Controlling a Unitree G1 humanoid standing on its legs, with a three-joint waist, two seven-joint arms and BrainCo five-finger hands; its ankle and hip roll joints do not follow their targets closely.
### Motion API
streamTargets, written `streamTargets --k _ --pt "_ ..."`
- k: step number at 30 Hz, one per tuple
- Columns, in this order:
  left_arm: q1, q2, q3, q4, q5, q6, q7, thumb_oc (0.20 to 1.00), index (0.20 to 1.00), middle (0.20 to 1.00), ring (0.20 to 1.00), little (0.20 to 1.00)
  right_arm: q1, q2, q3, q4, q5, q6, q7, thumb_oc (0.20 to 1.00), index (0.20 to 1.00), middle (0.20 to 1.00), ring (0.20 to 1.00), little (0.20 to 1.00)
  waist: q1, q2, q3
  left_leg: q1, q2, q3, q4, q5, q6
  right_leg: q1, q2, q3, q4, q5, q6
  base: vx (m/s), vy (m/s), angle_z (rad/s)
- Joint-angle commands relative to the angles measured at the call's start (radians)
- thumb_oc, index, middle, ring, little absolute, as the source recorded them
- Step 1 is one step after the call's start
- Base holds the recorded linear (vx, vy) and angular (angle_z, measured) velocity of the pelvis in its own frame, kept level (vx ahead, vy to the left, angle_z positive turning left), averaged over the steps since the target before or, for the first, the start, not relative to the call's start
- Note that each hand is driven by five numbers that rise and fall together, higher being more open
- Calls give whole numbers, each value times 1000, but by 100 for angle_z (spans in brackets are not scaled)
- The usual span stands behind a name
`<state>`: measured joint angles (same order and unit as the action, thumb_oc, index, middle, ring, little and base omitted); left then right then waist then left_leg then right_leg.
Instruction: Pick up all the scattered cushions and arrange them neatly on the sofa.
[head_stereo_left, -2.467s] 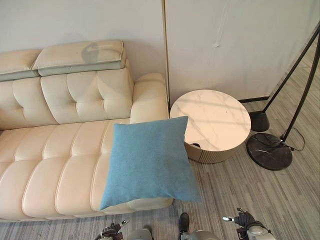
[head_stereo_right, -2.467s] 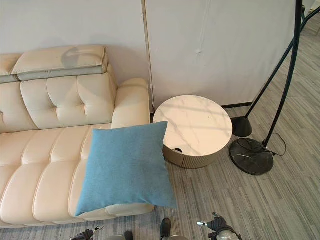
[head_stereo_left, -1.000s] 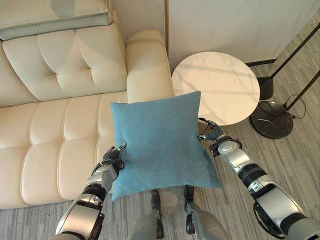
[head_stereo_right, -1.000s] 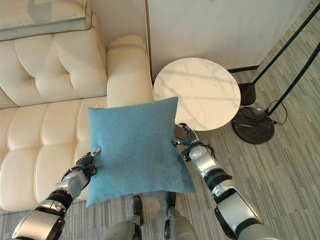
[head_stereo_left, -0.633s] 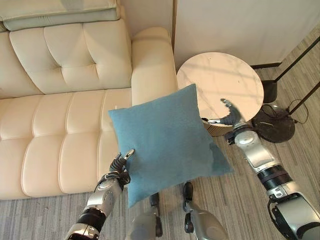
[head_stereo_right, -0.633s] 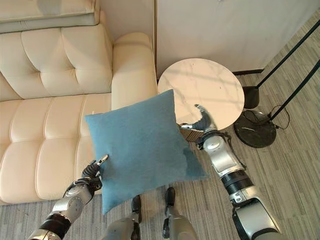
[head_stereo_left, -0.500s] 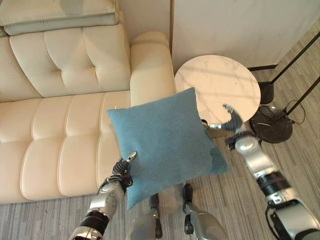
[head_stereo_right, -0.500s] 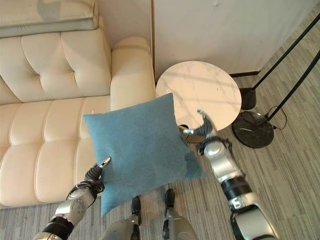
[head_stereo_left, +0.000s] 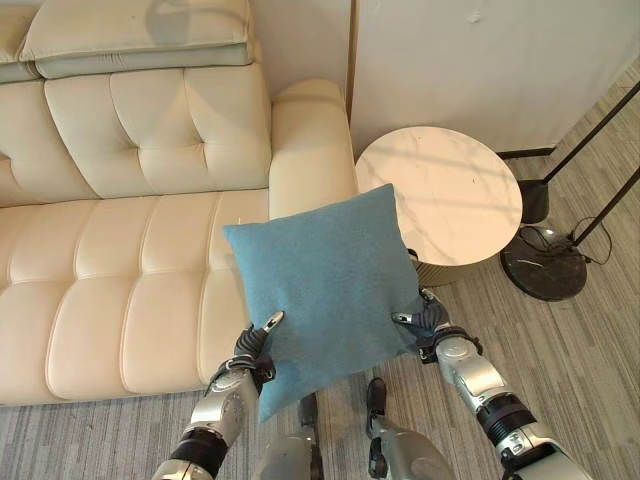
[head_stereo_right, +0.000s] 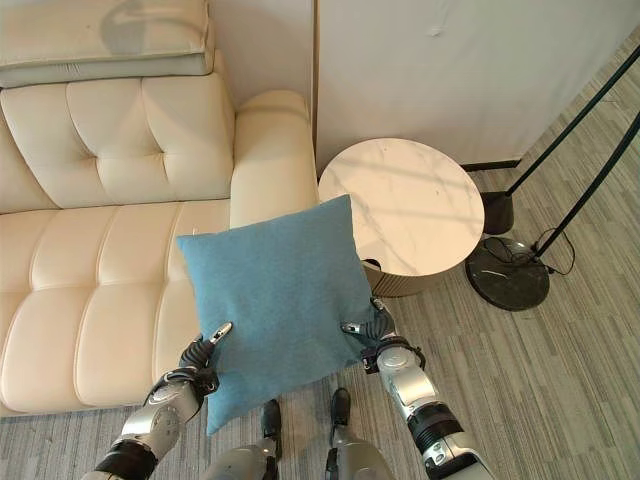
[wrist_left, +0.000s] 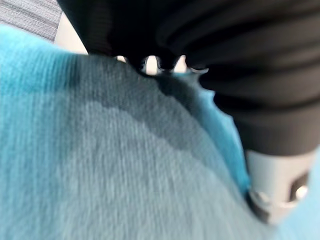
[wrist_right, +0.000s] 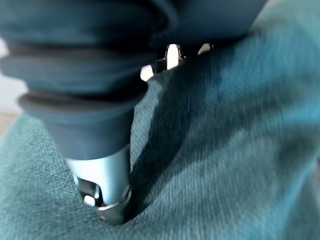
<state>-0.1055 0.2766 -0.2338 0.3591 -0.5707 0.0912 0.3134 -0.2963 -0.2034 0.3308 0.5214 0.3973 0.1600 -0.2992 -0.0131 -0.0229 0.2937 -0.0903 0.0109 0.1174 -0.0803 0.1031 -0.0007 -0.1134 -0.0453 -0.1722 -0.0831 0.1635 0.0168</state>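
Cream sofa (head_stereo_left: 130, 290) beyond left hand (head_stereo_left: 250, 352); headrest pads (head_stereo_left: 135, 35) on backrest; round marble side table (head_stereo_left: 440, 195) beyond right hand (head_stereo_left: 428, 322); lamp bases (head_stereo_left: 545, 275) on wood floor (head_stereo_left: 570, 370).

1. We're seeing the blue cushion (head_stereo_left: 325, 285) covering most of both hands; the left hand (head_stereo_left: 252, 352) is showing just a thumb tip and some dark cover at the cushion's edge, so we're not calling its fingers.
2. The right hand (head_stereo_left: 428, 322) is sitting at the opposite edge, its fingers tucked behind the fabric and unreadable.
3. Both wrist views are coming out blurred, with dark cover pressed against cloth.
4. The cushion is blocking part of the sofa (head_stereo_left: 120, 260) seat front and the near rim of the round table (head_stereo_left: 445, 195).
5. The sofa is running off the frame on the left.
6. The lamp stand (head_stereo_left: 590, 150) is getting cut off at the top right.
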Motion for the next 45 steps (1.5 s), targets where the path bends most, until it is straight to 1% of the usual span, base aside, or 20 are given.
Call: streamTargets --k 1,2,3,5,9,16,23,27,29,30,33,35,36,37,38,39,41,42,43,45 --pt "-61 -35 -63 -50 61 -62 13 200 200 200 200 200 -42 133 99 -37 223 -114 35 802 802 802 802 802 43 -5 26 21 -17 -13 -7 -84 -6 58 -58 19 -4 -155 72 -21 -9 21" --pt "-62 -41 -78 -72 67 -76 49 200 200 200 200 200 -54 150 128 -44 282 -138 26 451 451 451 451 451 54 -6 31 14 -17 -16 -7 -81 -8 55 -59 14 -4 -154 72 0 0 0" --pt "-64 -44 -86 -96 63 -85 63 200 200 200 200 200 -59 153 147 -60 297 -153 26 200 200 200 200 200 56 -7 32 9 -16 -18 -7 -77 -11 51 -59 11 -4 -153 71 0 0 0" --pt "-58 -38 -99 -145 79 -98 79 200 200 200 200 200 -55 142 168 -90 290 -165 24 200 200 200 200 200 57 -11 31 5 -15 -18 -7 -76 -12 47 -57 11 -4 -152 71 1 -14 8" --pt "-43 -39 -118 -180 46 -124 109 200 200 200 200 200 -37 126 187 -128 284 -181 8 200 200 200 200 200 51 -16 27 3 -11 -14 -7 -74 -16 46 -58 9 -4 -154 72 2 -6 5" --pt "-33 -41 -156 -185 -9 -125 99 200 200 200 200 200 -33 116 192 -125 300 -183 14 200 200 200 200 200 46 -19 17 11 -11 -9 -7 -81 -17 54 -62 9 -4 -157 76 0 0 0" --pt "-11 -29 -144 -239 -19 -117 78 200 200 200 200 200 -11 96 191 -168 317 -172 42 200 200 200 200 200 51 -29 -2 21 -11 -9 -7 -88 -14 63 -65 6 -4 -157 79 -2 5 0" --pt "73 -3 -99 -361 -10 -116 56 200 200 200 200 200 81 21 164 -327 305 -170 89 200 200 200 200 200 51 -43 -32 37 -18 -8 -7 -99 -3 75 -72 6 -4 -154 91 -8 67 2" --pt "94 0 -88 -386 -4 -114 53 200 200 200 200 200 114 7 151 -371 319 -179 98 200 200 200 200 200 48 -45 -35 39 -22 -10 -7 -102 1 78 -75 8 -4 -150 94 -36 99 2" --pt "136 6 -69 -432 9 -116 50 200 200 200 200 200 197 -13 128 -448 328 -187 122 200 200 200 200 200 40 -49 -38 40 -31 -11 -7 -108 7 79 -82 6 -4 -138 103 -79 149 3" --pt "163 15 -57 -465 19 -121 51 200 200 200 200 200 239 -31 125 -504 324 -198 132 200 200 200 200 200 35 -51 -37 32 -35 -3 -7 -109 11 63 -87 11 -4 -119 112 -91 110 2" --pt "194 23 -40 -496 26 -131 57 200 200 200 200 200 268 -52 125 -560 313 -210 143 200 200 200 200 200 34 -55 -34 24 -37 19 -7 -110 14 36 -88 21 -4 -93 122 -90 74 -7" --pt "194 23 -40 -496 26 -131 57 200 200 200 200 200 268 -52 125 -561 313 -210 143 200 200 200 200 200 35 -55 -35 23 -37 20 -7 -110 14 35 -88 23 -4 -93 122 -211 54 -46" --pt "210 42 -19 -529 45 -162 74 200 200 200 200 200 263 -64 124 -611 274 -234 138 200 200 200 200 200 38 -51 -22 14 -13 53 -7 -92 16 6 -78 17 70 -106 125 -215 30 -54" --pt "213 45 -18 -536 50 -168 75 200 200 200 200 200 265 -71 120 -620 262 -237 137 200 200 200 200 200 35 -48 -21 13 -8 56 -7 -88 16 5 -74 21 113 -127 121 -257 30 -55" --pt "214 48 -15 -544 59 -172 77 200 200 200 200 200 267 -80 118 -635 246 -244 138 200 200 200 200 200 31 -43 -22 15 0 61 -7 -84 16 15 -66 19 192 -177 115 -107 5 -39" --pt "227 53 -15 -559 72 -175 71 200 200 200 200 200 283 -92 116 -656 237 -242 149 200 200 200 200 200 25 -41 -38 16 4 62 -7 -84 15 39 -49 27 261 -237 104 -76 -39 -29" --pt "230 50 -16 -558 75 -175 75 200 200 200 200 200 289 -95 114 -659 236 -245 147 200 200 200 200 200 22 -43 -54 15 3 60 -7 -83 14 53 -30 47 305 -267 99 -49 -108 -5" --pt "238 46 -20 -554 70 -173 74 200 200 200 200 200 294 -97 111 -657 234 -240 145 200 200 200 200 200 22 -48 -69 18 -4 53 -7 -83 12 82 -9 71 311 -290 94 -21 -127 1" --pt "245 45 -20 -549 75 -168 75 200 200 200 200 200 298 -96 117 -659 231 -242 138 200 200 200 200 200 34 -57 -94 12 -14 47 -7 -74 8 141 18 96 260 -309 77 -22 -128 12"
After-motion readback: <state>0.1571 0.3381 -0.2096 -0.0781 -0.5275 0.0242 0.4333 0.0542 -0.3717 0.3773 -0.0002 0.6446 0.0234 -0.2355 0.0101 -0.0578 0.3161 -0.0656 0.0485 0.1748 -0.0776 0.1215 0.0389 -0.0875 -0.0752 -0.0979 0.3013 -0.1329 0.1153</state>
